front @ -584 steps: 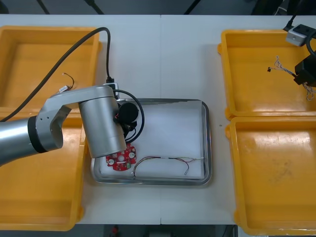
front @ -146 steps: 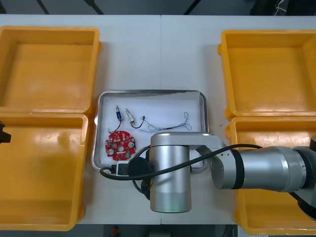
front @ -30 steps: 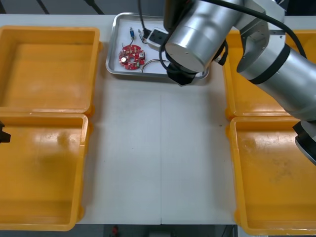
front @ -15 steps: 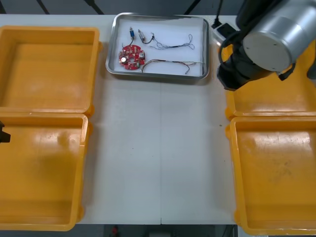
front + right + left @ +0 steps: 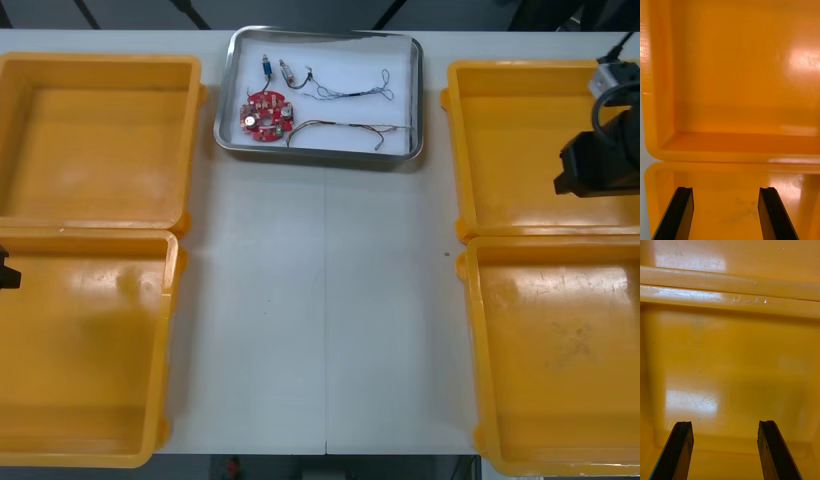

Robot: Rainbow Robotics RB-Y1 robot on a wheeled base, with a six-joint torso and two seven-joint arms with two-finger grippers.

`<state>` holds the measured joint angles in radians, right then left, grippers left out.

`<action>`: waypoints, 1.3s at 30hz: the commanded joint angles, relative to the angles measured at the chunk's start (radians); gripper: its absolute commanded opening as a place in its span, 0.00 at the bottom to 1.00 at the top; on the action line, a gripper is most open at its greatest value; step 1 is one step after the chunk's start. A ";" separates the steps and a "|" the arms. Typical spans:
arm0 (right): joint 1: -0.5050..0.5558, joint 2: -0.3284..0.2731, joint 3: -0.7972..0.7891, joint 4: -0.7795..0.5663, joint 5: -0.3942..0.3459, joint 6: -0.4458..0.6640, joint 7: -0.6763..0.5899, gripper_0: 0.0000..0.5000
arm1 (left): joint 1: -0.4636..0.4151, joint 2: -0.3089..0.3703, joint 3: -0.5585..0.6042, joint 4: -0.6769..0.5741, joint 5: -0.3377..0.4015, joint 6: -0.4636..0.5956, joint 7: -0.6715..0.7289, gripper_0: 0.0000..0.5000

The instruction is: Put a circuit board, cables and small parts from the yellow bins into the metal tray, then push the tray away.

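Observation:
The metal tray (image 5: 320, 153) lies at the table's far edge, between the two far bins. Inside it are a round red circuit board (image 5: 266, 112), a twisted blue and white cable (image 5: 352, 92), a red and yellow cable (image 5: 350, 128) and small metal parts (image 5: 275, 68). My right gripper (image 5: 725, 195) is open and holds nothing; it hangs over the right-hand bins, its black body (image 5: 597, 165) at the front view's right edge. My left gripper (image 5: 724, 429) is open too, over the bare floor of a left bin (image 5: 730, 363).
Two yellow bins stand on the left, far (image 5: 95, 140) and near (image 5: 80, 350), and two on the right, far (image 5: 510, 130) and near (image 5: 560, 350). All look bare inside. A wide strip of light table (image 5: 320, 300) runs between them.
My right arm has swung away from the tray's near edge, rightward to the far right bin. The tray and its contents have moved to the table's far edge. The left arm has moved away from the tray.

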<state>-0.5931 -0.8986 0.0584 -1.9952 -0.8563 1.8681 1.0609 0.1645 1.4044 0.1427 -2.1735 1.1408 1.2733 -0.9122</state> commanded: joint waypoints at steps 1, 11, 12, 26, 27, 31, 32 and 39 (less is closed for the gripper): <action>0.113 -0.068 -0.144 -0.045 -0.050 0.028 -0.021 1.00 | 0.010 0.034 0.023 -0.002 -0.009 -0.009 -0.060 1.00; 0.297 -0.089 -0.328 -0.073 -0.130 0.034 -0.025 1.00 | 0.010 0.034 0.023 -0.002 -0.009 -0.009 -0.060 1.00; 0.302 -0.089 -0.331 -0.076 -0.132 0.034 -0.024 1.00 | 0.010 0.034 0.023 -0.002 -0.009 -0.009 -0.060 1.00; 0.338 -0.088 -0.333 -0.122 -0.162 0.052 -0.013 1.00 | 0.010 0.034 0.023 -0.002 -0.009 -0.009 -0.060 1.00; 0.348 -0.088 -0.335 -0.135 -0.164 0.052 -0.015 1.00 | 0.010 0.034 0.023 -0.002 -0.009 -0.009 -0.060 1.00; 0.389 -0.088 -0.336 -0.180 -0.162 0.052 -0.019 1.00 | 0.010 0.034 0.023 -0.002 -0.009 -0.009 -0.060 1.00; 0.407 -0.088 -0.339 -0.194 -0.161 0.052 -0.016 1.00 | 0.010 0.034 0.023 -0.002 -0.009 -0.009 -0.060 1.00; 0.483 -0.088 -0.371 -0.249 -0.167 0.052 -0.010 1.00 | 0.010 0.034 0.023 -0.002 -0.009 -0.009 -0.060 1.00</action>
<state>-0.1511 -0.9422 -0.2671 -2.2090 -1.0132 1.9133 1.0599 0.1645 1.4044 0.1427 -2.1732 1.1408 1.2733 -0.9122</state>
